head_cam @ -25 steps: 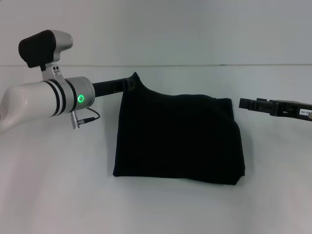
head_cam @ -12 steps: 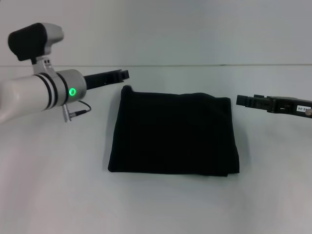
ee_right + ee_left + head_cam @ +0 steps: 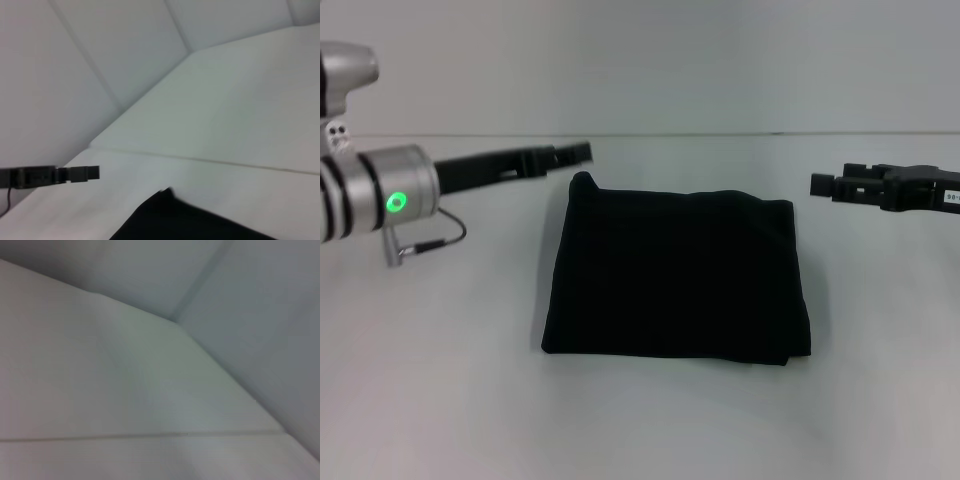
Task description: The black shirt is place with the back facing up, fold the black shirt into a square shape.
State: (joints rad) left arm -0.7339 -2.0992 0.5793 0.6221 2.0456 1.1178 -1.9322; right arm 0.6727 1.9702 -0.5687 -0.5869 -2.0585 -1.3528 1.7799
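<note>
In the head view, the black shirt [image 3: 677, 277] was seen lying flat at the middle of the white table [image 3: 440, 400], folded into a roughly square block, with one small corner peaked at its far left. No lettering could be made out on the upturned side. The left gripper [image 3: 582, 152] was held above the table just beyond that peaked corner, apart from the fabric; whether its fingers were spread or pressed together could not be told. The right gripper [image 3: 817, 184] was held off the shirt's far right corner, clear of the cloth, and its fingers were wide open.

In the left wrist view, only the pale table surface [image 3: 125, 390] and walls were shown.

In the right wrist view, a corner of the shirt [image 3: 170, 220] was seen on the table, and the left gripper [image 3: 94, 172] was seen farther off, near that corner but not touching it.
</note>
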